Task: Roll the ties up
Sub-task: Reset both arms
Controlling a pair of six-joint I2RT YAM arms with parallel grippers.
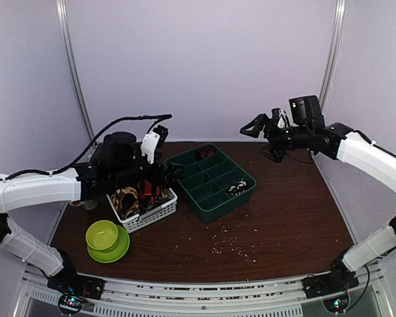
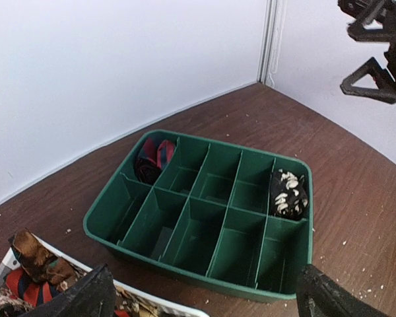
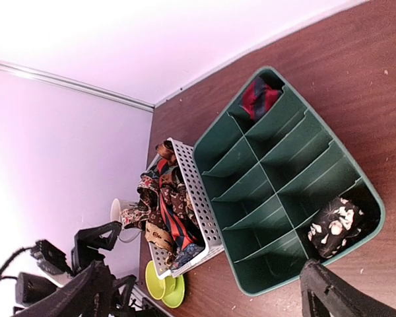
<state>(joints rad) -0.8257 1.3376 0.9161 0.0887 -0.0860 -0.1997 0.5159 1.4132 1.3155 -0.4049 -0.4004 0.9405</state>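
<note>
A rolled black tie with cream spots (image 1: 236,187) (image 2: 288,193) (image 3: 334,226) sits in a compartment at the right corner of the green divided tray (image 1: 211,210) (image 2: 185,267) (image 3: 376,198). A rolled red-and-black tie (image 1: 203,154) (image 2: 154,158) (image 3: 259,96) sits in the far corner compartment. Several loose ties (image 1: 140,197) (image 2: 36,271) (image 3: 165,205) are piled in a white perforated basket (image 1: 152,218) (image 3: 195,191) left of the tray. My left gripper (image 1: 171,173) (image 2: 204,300) is open and empty over the basket's right edge. My right gripper (image 1: 249,127) (image 3: 211,294) is open and empty, raised at the back right.
A lime-green bowl on a saucer (image 1: 104,236) (image 3: 164,290) stands in front of the basket. A white mug (image 3: 119,214) stands left of it. Crumbs (image 1: 231,241) dot the brown table. White walls close off the back and sides.
</note>
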